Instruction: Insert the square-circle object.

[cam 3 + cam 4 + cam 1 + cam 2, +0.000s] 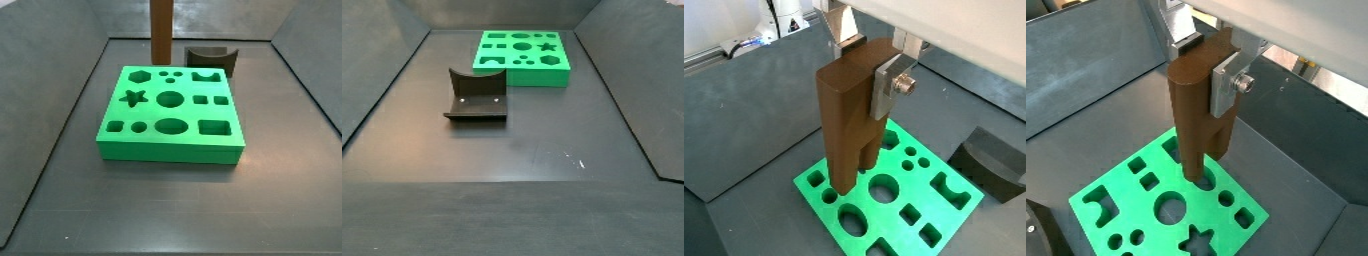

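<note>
Covering the scene from largest to smallest: the floor (pixel 529 140) is a dark grey tray bed with raised walls. On it lies the board (pixel 171 112), a flat green block cut with sockets: a star, circles, ovals, squares and others; in a side view it sits at the far end of the floor (pixel 524 52). The fixture (pixel 476 96) stands apart from the board, nearer the middle of the floor, and in a side view appears just behind the board's far right corner (pixel 211 58).

The peg (pixel 855 115) is the task's piece: a long brown bar, held upright above the board, its lower end close over the sockets in both wrist views (pixel 1200 110). In a side view only its lower part shows (pixel 160 35), just behind the board's far edge, slightly left of its middle; whether its tip has entered a socket cannot be told.

The gripper (pixel 865 85) is clamped on the peg's upper part, one silver finger (pixel 889 88) flat against its side; the gripper is out of frame in both side views.

Handling, as a judgement: the peg looks rigid, smooth and fairly light, probably wood or plastic. Flat opposite faces near the top give the surest hold, leaving the profiled lower end free to enter its socket.
</note>
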